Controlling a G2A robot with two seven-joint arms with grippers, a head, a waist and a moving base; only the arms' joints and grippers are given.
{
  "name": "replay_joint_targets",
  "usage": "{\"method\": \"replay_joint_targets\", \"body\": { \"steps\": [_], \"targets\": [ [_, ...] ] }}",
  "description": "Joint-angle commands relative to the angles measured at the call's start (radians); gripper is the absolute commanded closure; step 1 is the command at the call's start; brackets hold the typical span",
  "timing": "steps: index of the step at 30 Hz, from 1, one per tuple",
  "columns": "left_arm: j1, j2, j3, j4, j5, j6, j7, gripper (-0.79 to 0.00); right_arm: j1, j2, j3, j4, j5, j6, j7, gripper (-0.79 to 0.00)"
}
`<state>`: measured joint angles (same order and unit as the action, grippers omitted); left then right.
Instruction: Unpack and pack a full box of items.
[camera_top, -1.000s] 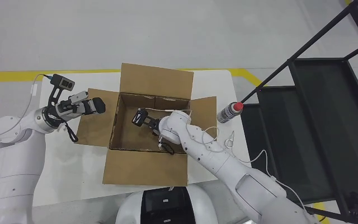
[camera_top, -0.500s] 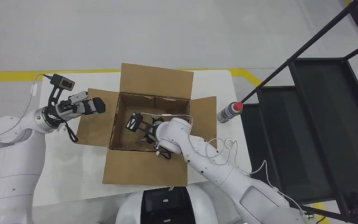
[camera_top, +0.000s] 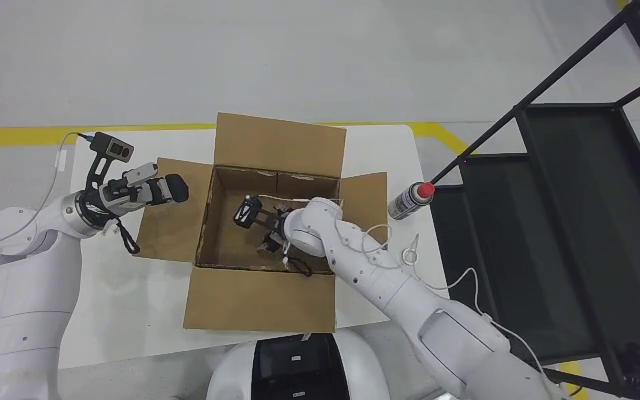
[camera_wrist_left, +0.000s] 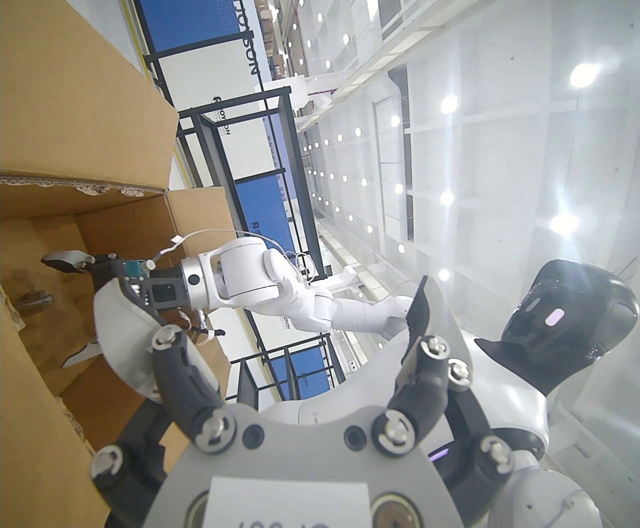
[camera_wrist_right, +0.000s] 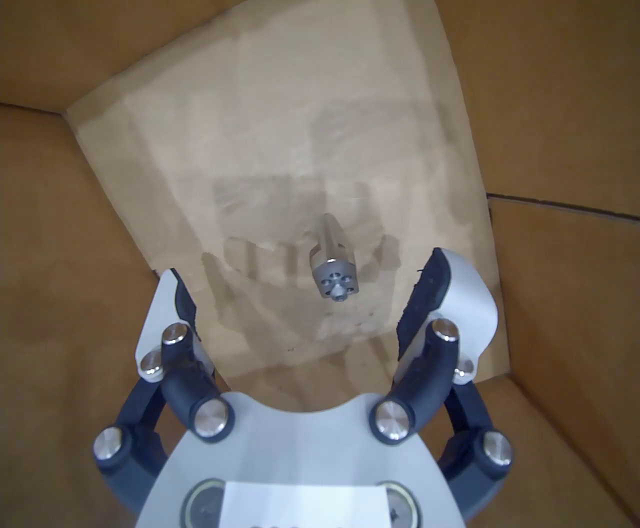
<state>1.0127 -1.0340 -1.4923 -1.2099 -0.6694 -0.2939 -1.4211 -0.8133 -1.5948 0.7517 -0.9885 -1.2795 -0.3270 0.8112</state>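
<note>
Spray can (camera_top: 410, 201) is out, right of the box (camera_top: 280, 145) — one metal part (camera_wrist_right: 335, 282) left inside. Right gripper (camera_wrist_right: 307, 272) hangs over it, spread wide, empty.

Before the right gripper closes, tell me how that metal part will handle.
The metal part looks solid, so probably stiff and heavy for its size. Its round, smooth body may roll or slip on the box floor.

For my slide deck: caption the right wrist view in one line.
Right gripper, open, poised over a small metal part lying on the floor of the box.
</note>
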Motion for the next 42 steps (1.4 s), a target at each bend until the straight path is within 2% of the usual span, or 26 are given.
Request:
{"method": "replay_joint_targets", "body": {
  "steps": [1, 2, 4, 7, 14, 19, 27, 35, 38, 42],
  "targets": [
    [0.0, 0.0, 0.0, 0.0, 0.0, 0.0, 0.0, -0.785, 0.018, -0.01, -0.013, 0.046, 0.014, -0.006, -0.011, -0.785],
    [0.0, 0.0, 0.0, 0.0, 0.0, 0.0, 0.0, -0.785, 0.026, -0.015, -0.018, 0.065, 0.023, -0.01, -0.021, -0.785],
    [0.0, 0.0, 0.0, 0.0, 0.0, 0.0, 0.0, -0.785, 0.04, -0.024, -0.03, 0.099, 0.028, -0.014, -0.033, -0.557],
    [0.0, 0.0, 0.0, 0.0, 0.0, 0.0, 0.0, -0.785, 0.057, -0.036, -0.047, 0.136, 0.034, -0.015, -0.042, -0.012],
    [0.0, 0.0, 0.0, 0.0, 0.0, 0.0, 0.0, -0.785, 0.084, -0.057, -0.071, 0.19, 0.028, 0.016, -0.044, 0.0],
    [0.0, 0.0, 0.0, 0.0, 0.0, 0.0, 0.0, -0.785, 0.078, -0.059, -0.075, 0.141, -0.007, 0.061, -0.053, 0.0],
    [0.0, 0.0, 0.0, 0.0, 0.0, 0.0, 0.0, -0.785, -0.03, -0.009, -0.014, -0.116, -0.127, 0.128, 0.0, 0.0],
    [0.0, 0.0, 0.0, 0.0, 0.0, 0.0, 0.0, -0.785, -0.186, 0.047, 0.073, -0.394, -0.237, 0.103, 0.042, 0.0],
    [0.0, 0.0, 0.0, 0.0, 0.0, 0.0, 0.0, -0.785, -0.232, 0.06, 0.096, -0.474, -0.258, 0.084, 0.019, 0.0],
    [0.0, 0.0, 0.0, 0.0, 0.0, 0.0, 0.0, -0.785, -0.299, 0.08, 0.132, -0.577, -0.281, 0.046, -0.077, 0.0]
  ]
}}
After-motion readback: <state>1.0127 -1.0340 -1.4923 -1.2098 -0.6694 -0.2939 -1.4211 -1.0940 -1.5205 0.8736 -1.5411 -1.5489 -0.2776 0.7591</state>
